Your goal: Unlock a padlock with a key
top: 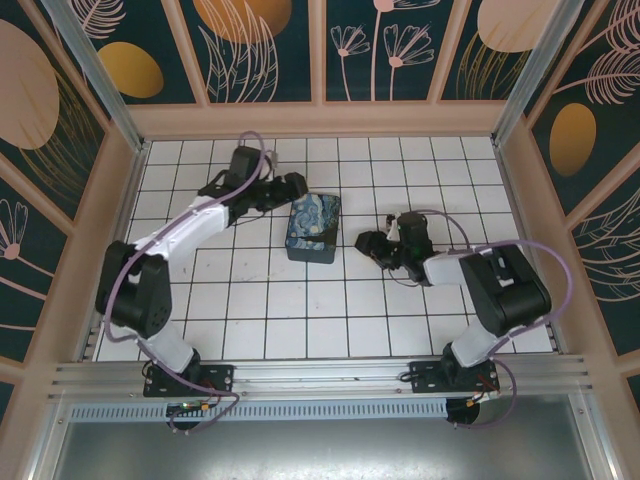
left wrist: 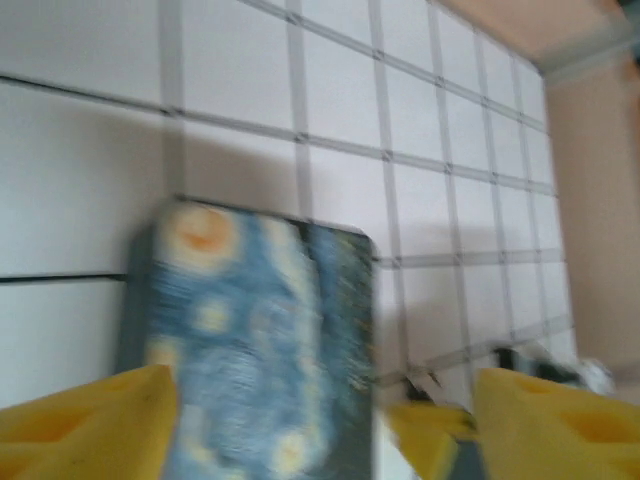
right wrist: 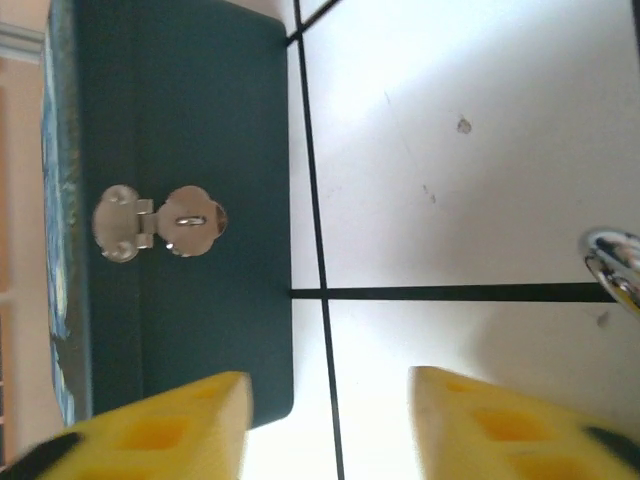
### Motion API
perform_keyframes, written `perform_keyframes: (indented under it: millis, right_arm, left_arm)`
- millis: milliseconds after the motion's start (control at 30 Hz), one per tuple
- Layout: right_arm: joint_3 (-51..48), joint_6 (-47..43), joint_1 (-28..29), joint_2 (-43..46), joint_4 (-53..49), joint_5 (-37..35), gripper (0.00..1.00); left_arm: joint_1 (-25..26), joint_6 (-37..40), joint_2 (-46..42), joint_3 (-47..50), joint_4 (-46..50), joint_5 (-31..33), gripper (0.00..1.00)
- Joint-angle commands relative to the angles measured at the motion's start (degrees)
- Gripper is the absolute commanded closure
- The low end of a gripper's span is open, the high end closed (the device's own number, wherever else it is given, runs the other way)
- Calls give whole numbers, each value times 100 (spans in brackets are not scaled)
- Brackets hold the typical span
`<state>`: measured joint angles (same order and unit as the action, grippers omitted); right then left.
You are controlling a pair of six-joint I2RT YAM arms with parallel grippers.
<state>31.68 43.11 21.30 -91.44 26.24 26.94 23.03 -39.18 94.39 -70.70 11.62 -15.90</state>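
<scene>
Yellow fingers face the tin; beside them, near the surface's middle, lies a shiny loop, probably the padlock's shackle: small, rigid, slick, best pinched across its body. Jaws of the right gripper stand parted, empty; the left gripper gapes wide, empty, over the tin.

the bench is a white surface ruled into square tiles by thin dark lines, with a few small specks. a rectangular tin with a blue-and-yellow painted lid lies flat near its middle. a shiny metal loop rests on a tile, apart from the tin's clasp side.
</scene>
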Motion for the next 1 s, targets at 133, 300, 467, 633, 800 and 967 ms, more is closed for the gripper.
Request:
perform_keyframes:
  millis: [133, 300, 467, 633, 800, 967]
  right_arm:
    - [783, -1542, -682, 1097, -1721, -852, 4]
    - [228, -2357, -1420, 2128, -1369, -2207, 1]
    - [-1031, -3413, -1838, 2913, 445, -3242, 1]
    - [-2127, -3545, -2264, 2682, 2687, -3461, 1]
    - [-2521, -3678, -2463, 1409, 4955, -3624, 1]
    - [-2490, -4082, -2261, 54, 6240, -3258, 1]
  left_arm:
    - [-657, 1397, -1427, 1923, -1252, 2817, 2]
    - [-888, 3349, -2832, 4345, -4331, 3889, 1]
    - [-1651, 3551, -2969, 5396, -5516, 3596, 2]
    - [-1811, 3498, -2031, 5834, -7461, 3202, 2]
    - [-1933, 3646, -861, 5960, -8825, 2940, 4]
    - [-2048, 3497, -727, 5792, -8604, 2988, 1]
